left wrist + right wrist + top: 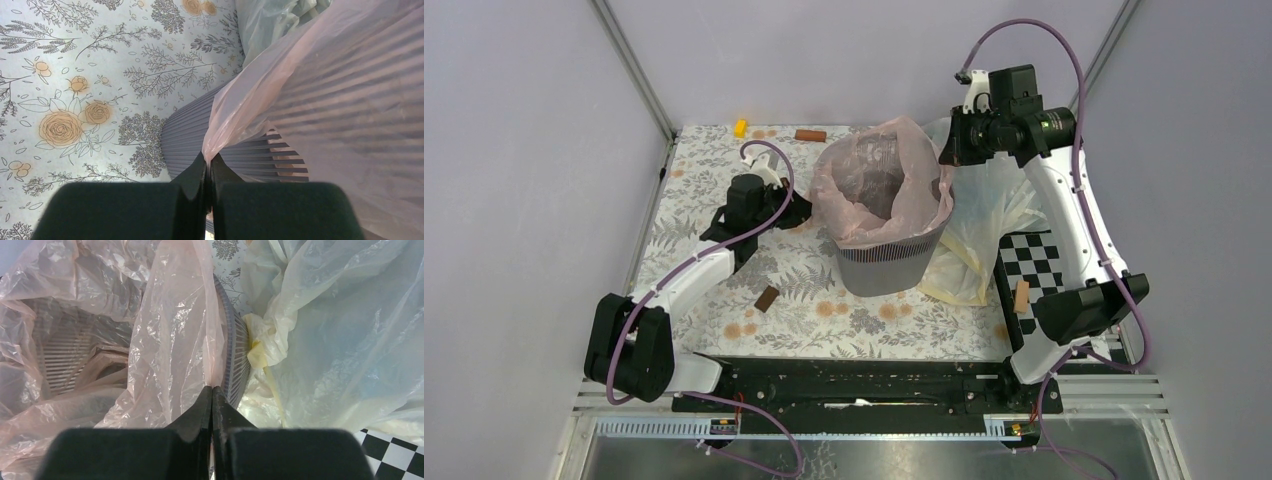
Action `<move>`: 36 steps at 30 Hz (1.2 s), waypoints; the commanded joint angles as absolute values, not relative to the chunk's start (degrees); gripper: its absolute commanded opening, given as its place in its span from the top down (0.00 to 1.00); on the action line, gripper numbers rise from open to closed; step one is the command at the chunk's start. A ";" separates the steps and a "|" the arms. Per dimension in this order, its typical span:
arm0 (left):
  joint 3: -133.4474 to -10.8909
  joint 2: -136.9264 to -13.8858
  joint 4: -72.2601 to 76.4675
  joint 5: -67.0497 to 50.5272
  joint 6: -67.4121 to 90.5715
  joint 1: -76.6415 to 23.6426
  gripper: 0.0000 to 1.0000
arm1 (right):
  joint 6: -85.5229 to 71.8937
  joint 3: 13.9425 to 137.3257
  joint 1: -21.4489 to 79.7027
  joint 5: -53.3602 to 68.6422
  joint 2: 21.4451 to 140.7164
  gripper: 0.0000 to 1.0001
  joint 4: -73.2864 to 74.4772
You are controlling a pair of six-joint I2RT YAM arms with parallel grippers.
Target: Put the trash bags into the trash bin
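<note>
Floral-printed worktop (824,310) carries the dark grey plastic mesh trash bin (886,265), a crinkly translucent pale pink plastic trash bag (874,170) billowing in its mouth, beside a bigger clear bag with cream-yellow band (984,230). Left wrist: the left fingers (204,166) pinch shut on pink film outside the bin wall. Right wrist: the right fingers (207,401) are closed, seemingly nipping film at the rim.

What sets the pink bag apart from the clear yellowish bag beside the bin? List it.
Colour: the pink bag is pale pink; the clear bag is clear with cream-yellow edges.
Place: the pink bag sits in the bin, draped over its rim; the clear bag lies on the table beside it.
Grip: the left gripper and right gripper pinch the pink bag; nothing holds the clear bag.
Shared: thin, crinkly, translucent film.
</note>
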State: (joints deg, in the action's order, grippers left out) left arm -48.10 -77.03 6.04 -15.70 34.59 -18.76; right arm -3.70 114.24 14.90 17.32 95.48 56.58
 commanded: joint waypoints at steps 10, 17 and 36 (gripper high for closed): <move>-47.21 -77.55 9.85 -13.52 34.00 -19.16 1.00 | -4.74 122.15 10.93 12.90 98.54 1.00 59.53; -46.63 -79.84 11.40 -13.68 34.34 -20.84 1.00 | -3.42 119.49 10.46 11.56 101.22 1.00 62.90; -45.70 -76.82 14.92 -15.30 37.76 -24.61 0.95 | -11.93 81.57 10.55 14.79 80.38 1.00 43.46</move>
State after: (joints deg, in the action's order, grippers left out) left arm -46.76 -80.36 10.66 -14.72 36.53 -24.36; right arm -7.70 88.05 10.44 14.63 84.90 50.63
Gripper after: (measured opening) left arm 0.044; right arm 0.014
